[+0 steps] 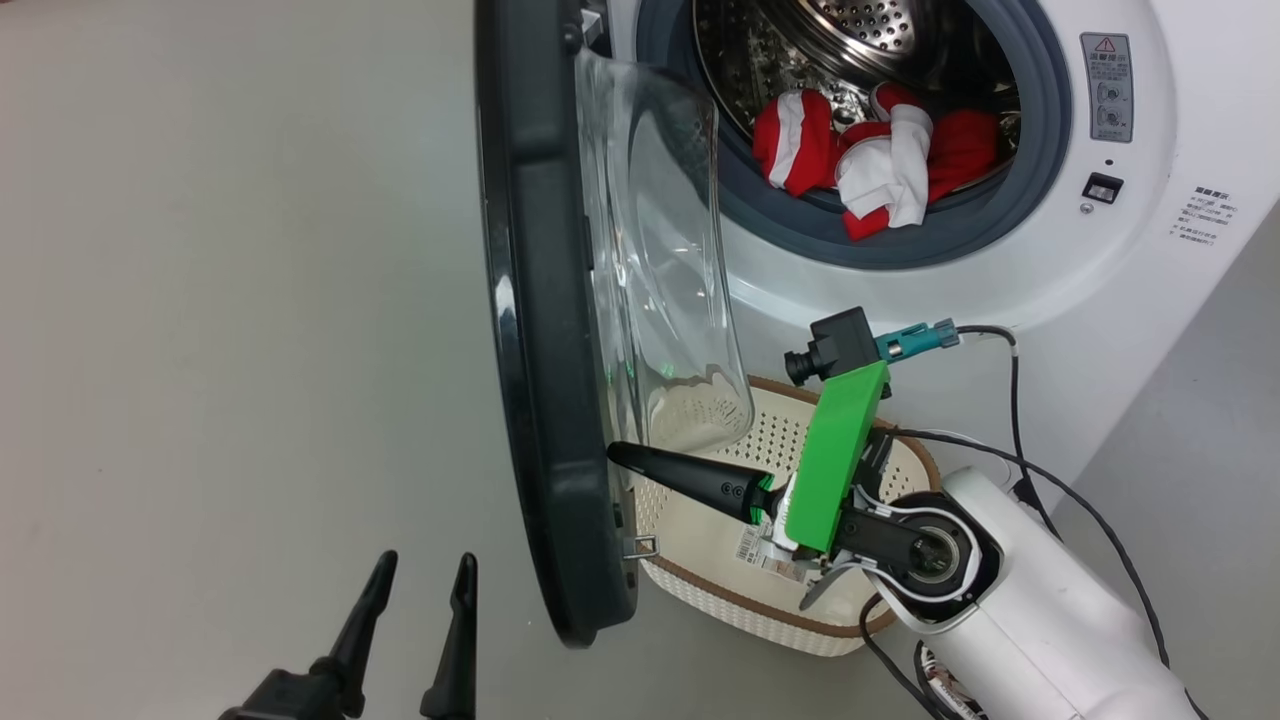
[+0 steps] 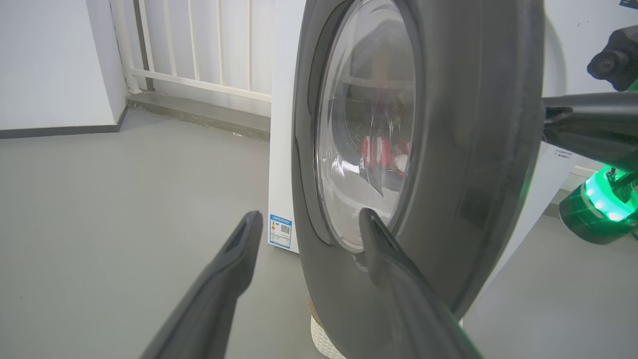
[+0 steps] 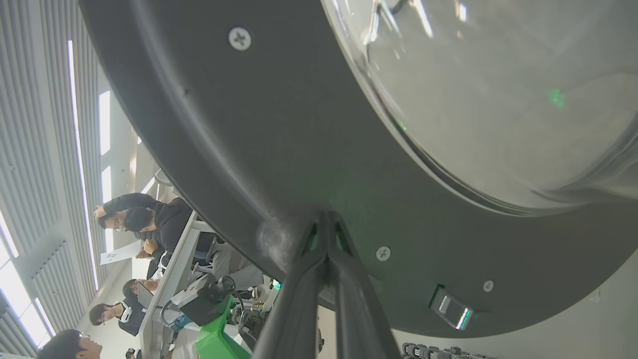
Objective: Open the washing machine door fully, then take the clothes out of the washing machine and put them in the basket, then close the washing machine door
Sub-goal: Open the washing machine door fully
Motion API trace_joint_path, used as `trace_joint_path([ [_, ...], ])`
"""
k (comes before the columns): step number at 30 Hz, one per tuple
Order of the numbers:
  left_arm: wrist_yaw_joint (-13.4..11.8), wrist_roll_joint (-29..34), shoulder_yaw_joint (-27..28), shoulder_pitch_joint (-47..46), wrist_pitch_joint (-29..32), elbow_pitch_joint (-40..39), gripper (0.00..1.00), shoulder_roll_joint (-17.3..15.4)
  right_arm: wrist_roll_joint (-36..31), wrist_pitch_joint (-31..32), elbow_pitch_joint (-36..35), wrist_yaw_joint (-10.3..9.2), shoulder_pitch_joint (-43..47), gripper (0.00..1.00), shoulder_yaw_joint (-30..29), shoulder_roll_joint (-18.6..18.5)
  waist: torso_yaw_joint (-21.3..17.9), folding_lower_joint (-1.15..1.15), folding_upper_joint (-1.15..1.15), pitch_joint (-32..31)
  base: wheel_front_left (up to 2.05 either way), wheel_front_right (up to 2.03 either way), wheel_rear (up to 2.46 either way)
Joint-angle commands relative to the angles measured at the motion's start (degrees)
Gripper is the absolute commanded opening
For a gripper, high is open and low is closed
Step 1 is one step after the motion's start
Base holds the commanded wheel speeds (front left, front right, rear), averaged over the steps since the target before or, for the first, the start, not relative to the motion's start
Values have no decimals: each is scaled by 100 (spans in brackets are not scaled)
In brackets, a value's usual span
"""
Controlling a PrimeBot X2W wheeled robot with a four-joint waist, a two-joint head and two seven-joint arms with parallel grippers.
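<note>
Claws first: 2 of them. Left claw (image 1: pixel 427 557) is spread wide and holds nothing, near the outside of the 1 open washing machine door (image 1: pixel 540 350). Right claw (image 1: pixel 620 455) is pinched tight on nothing, its tip touching the door's black inside rim. Under it sits 1 basket (image 1: pixel 720 592) with 1 barcode sticker (image 1: pixel 748 545) on its bottom. Behind, the washing machine (image 1: pixel 1150 260) has 1 drum (image 1: pixel 880 40) holding 1 red and white bundle of clothes (image 1: pixel 880 150). Its 1 grey warning label (image 1: pixel 1105 88) is too small to read.

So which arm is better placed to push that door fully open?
Right. The shut right gripper touches the inner rim of the washing machine door; the open left gripper hangs on its outer side.
</note>
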State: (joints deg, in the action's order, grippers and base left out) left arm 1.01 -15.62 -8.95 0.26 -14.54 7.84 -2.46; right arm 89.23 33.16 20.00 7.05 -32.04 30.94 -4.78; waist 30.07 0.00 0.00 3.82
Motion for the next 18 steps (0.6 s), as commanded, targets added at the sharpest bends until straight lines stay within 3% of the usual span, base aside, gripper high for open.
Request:
trace_joint_path([
  [1, -40, -11, 216, -76, -46, -161, 100, -42, 30, -65, -138, 44, -196, 0, 126, 180, -5, 0, 0, -6, 0, 0, 0],
  [7, -13, -7, 230, -67, -46, -149, 100, -42, 6, -179, -100, 44, -136, 0, 75, 110, -26, 0, 0, -41, 0, 0, 0],
  [9, -7, -6, 230, -67, -46, -131, 100, -42, -12, -247, -79, 44, -92, 33, 49, 68, -38, 0, 0, -69, 0, 0, 0],
  [10, -2, -4, 230, -66, -46, -122, 100, -42, -19, -281, -72, 44, -61, 44, 39, 48, -46, 0, 0, -83, 0, 0, 0],
  [11, 2, -7, 241, -62, -46, -118, 100, -42, -29, -311, -64, 44, -31, 68, 37, 31, -72, 0, 0, -91, 0, 0, 0],
  [12, 2, -7, 241, -62, -46, -118, 100, -42, -29, -311, -64, 44, -31, 68, 37, 31, -72, 0, 0, -91, 0, 0, 0],
  [13, 15, -13, 250, -59, -46, -119, 100, -42, -43, -338, -56, 44, 1, 100, 37, 6, -97, 0, 0, -96, 0, 0, 0],
  [18, 42, -19, 324, -32, -46, -141, 100, -42, -86, -485, -4, 44, 186, 100, 22, -144, -228, 0, 0, -91, 0, 0, 0],
])
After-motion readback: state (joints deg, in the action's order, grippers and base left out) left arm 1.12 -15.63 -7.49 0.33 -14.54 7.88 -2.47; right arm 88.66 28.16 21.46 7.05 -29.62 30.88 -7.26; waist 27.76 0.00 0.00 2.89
